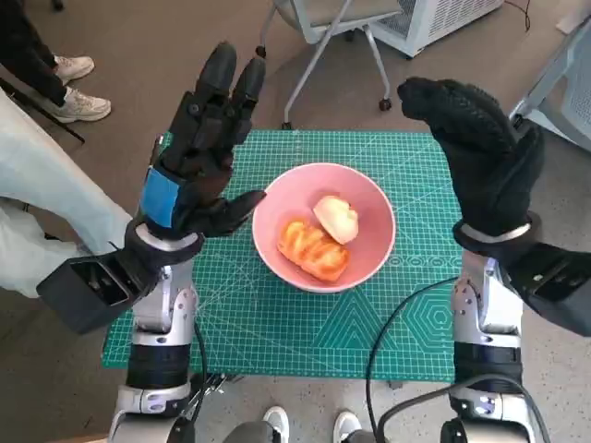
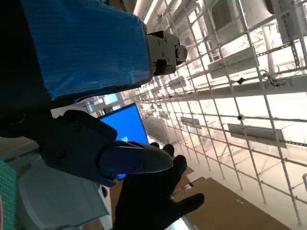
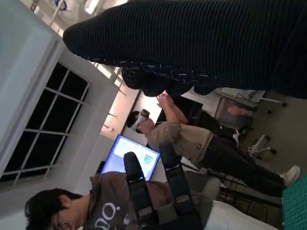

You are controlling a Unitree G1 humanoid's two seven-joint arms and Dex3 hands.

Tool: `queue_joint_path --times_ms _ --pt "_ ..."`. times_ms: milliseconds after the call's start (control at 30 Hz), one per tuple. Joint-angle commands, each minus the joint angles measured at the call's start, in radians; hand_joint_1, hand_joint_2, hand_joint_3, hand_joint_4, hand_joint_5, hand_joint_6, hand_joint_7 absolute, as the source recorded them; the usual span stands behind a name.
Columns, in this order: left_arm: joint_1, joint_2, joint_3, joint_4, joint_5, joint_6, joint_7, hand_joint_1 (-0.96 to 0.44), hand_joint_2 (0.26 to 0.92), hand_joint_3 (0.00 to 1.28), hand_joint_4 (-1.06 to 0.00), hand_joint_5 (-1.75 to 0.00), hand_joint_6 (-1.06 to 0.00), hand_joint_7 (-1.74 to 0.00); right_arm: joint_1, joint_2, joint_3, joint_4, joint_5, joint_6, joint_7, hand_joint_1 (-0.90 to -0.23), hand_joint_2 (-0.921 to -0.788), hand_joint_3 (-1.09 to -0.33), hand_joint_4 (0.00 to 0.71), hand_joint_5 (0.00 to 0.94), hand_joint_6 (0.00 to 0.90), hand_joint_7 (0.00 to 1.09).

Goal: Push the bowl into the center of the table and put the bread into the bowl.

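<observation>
A pink bowl [image 1: 323, 226] sits near the middle of the green cutting mat [image 1: 305, 323] on the table. Inside it lie an orange-glazed bread [image 1: 313, 249] and a pale round bun [image 1: 336, 219]. My left hand [image 1: 205, 148] is raised above the mat's left side, fingers spread and pointing up, holding nothing. My right hand [image 1: 480, 152] in its black glove is raised over the right side, fingers together, also empty. The left wrist view shows the taped left hand [image 2: 86, 52] and, beyond it, the gloved right hand [image 2: 153, 201]. In the right wrist view the glove [image 3: 201, 43] faces the left hand's fingers [image 3: 139, 187].
A person's legs and shoes [image 1: 74, 88] are at the upper left beside the table. A chair base [image 1: 332, 46] stands behind the table, and a white unit [image 1: 434, 18] at the back right. People [image 3: 187, 139] and a blue screen [image 3: 132, 155] appear in the right wrist view.
</observation>
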Motion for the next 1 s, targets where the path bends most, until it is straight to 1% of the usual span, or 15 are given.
queue_joint_path --times_ms 33,300,733,1000 --pt "-0.011 0.009 -0.009 0.011 0.017 -0.014 0.013 -0.69 0.921 0.44 0.00 0.00 -0.04 -0.05 0.008 -0.009 0.004 0.004 -0.010 0.009 0.002 -0.669 -0.921 -0.700 0.190 0.000 0.050 0.53" --pt "-0.013 0.014 -0.011 0.009 0.013 -0.007 0.027 -0.70 0.921 0.44 0.00 0.00 -0.03 -0.05 0.010 -0.011 0.011 -0.011 -0.023 0.021 -0.011 -0.670 -0.921 -0.699 0.189 0.000 0.051 0.53" --pt "-0.010 0.032 -0.006 0.015 0.021 -0.034 0.033 -0.70 0.921 0.46 0.00 0.00 -0.02 -0.06 0.020 -0.012 0.011 -0.019 -0.023 0.034 -0.013 -0.662 -0.921 -0.702 0.179 0.000 0.046 0.53" --pt "-0.003 0.041 -0.002 0.016 0.020 -0.032 0.037 -0.69 0.921 0.47 0.00 0.00 -0.01 -0.06 0.025 -0.006 0.013 -0.012 -0.023 0.034 -0.013 -0.660 -0.921 -0.707 0.171 0.000 0.041 0.53"
